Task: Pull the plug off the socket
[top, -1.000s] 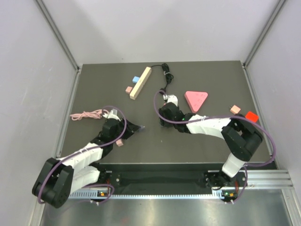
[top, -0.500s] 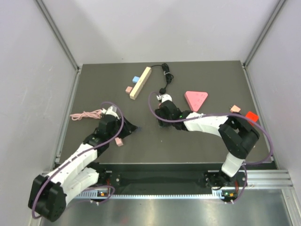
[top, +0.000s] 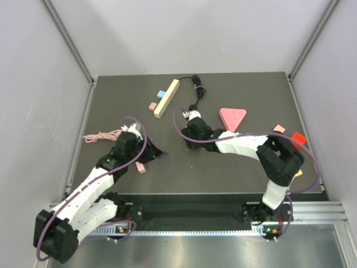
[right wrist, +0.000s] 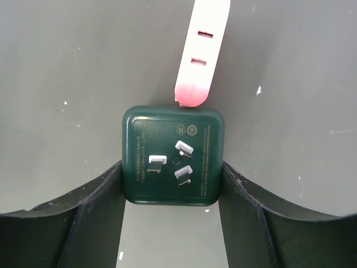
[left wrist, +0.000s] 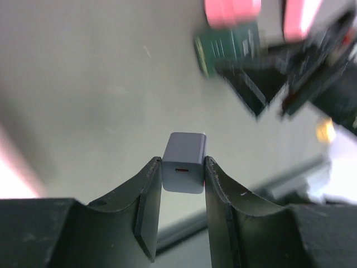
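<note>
My left gripper (left wrist: 183, 163) is shut on a small pale grey plug (left wrist: 187, 148) with one slot in its near face, held off the table. In the top view this gripper (top: 160, 152) is left of centre. My right gripper (right wrist: 172, 167) is shut on the dark green square socket block (right wrist: 173, 153), whose three metal prongs face the camera. In the top view the right gripper (top: 188, 144) is a short way right of the left one. The plug and the socket are apart. The socket also shows, blurred, in the left wrist view (left wrist: 228, 47).
A pink piece with two slots (right wrist: 201, 50) lies just beyond the socket. On the table are a cream bar (top: 166, 98), a black cable (top: 196, 92), a pink triangle (top: 232, 118), a coiled pink cord (top: 103, 135) and several small blocks, one (top: 141, 167) near the left gripper.
My left gripper has drawn back to the left with the plug, and my right gripper has shifted slightly left with the socket. The gap between them is about the same.
</note>
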Controlling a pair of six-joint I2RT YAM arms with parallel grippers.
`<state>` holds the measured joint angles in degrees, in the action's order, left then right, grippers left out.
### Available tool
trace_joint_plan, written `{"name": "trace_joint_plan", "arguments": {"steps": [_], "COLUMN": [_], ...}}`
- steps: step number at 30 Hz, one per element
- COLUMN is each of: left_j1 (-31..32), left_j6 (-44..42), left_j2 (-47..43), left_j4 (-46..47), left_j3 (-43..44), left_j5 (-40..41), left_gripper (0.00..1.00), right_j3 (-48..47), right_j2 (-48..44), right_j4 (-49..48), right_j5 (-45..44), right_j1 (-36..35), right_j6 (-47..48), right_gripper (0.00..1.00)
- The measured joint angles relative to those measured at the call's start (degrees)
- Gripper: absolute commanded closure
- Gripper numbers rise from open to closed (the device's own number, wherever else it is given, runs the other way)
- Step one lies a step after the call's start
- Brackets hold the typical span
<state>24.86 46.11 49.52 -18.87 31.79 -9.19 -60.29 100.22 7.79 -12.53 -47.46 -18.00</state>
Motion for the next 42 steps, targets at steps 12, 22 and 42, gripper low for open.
{"name": "trace_joint_plan", "arguments": {"steps": [12,22,42], "left_j1": [20.3,20.6,20.6], "left_j6": [9.4,12.7,9.9], "left_j2": [7.1,15.5,16.5], "left_j4": [19.6,27.5,24.9], "left_j3": [-10.9,-15.1,-12.6], "left_j5": [-8.1,-7.1,-1.4], "left_gripper": [1.00,1.00,0.64], "right_j3": [-4.5,-4.2,-2.3], "right_j2": [2.6,2.6,1.8], "right_j4": [3.5,3.1,0.6], "right_j5": [0.2,0.4,1.3], "right_j1": [0.0,0.0,0.0], "right_j6": [0.4,0.4,0.4], "right_gripper": [1.00,1.00,1.00]}}
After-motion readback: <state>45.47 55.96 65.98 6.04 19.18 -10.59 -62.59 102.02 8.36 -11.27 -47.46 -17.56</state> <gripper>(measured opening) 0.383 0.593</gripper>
